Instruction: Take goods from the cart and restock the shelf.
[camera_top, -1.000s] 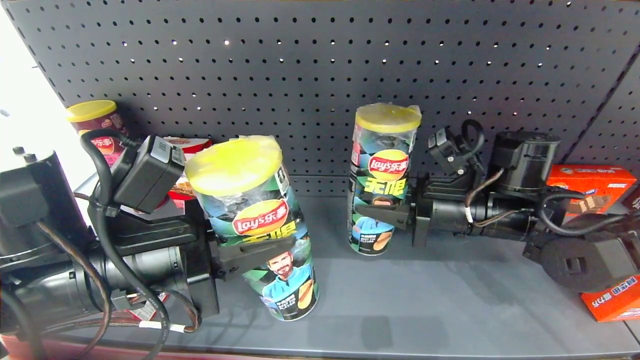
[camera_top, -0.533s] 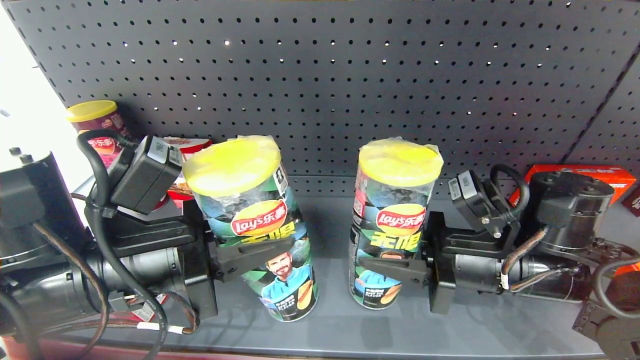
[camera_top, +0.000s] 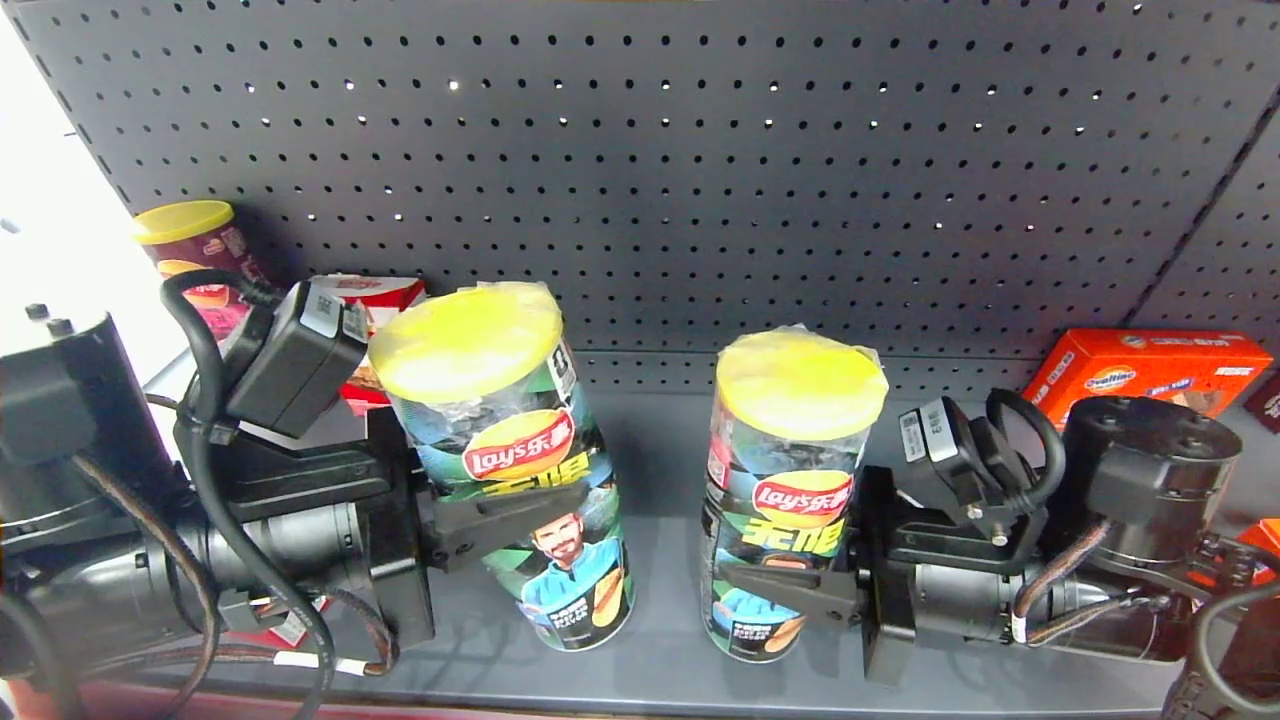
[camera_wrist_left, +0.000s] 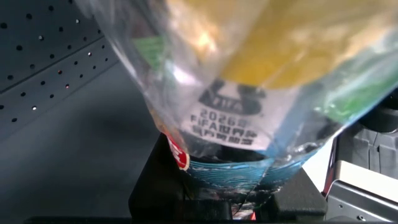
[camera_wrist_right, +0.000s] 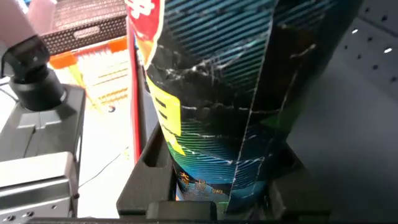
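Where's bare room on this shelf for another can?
Bare shelf lies between the left can and right can, back to the pegboard, and behind the right can toward the orange box. Left end is crowded: maroon can, red box.

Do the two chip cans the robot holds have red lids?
No, the left chip can and the right chip can both have yellow lids.

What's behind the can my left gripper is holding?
A red-and-white box near the pegboard, with a maroon can farther left. The held can and the wrist camera cover most of the box.
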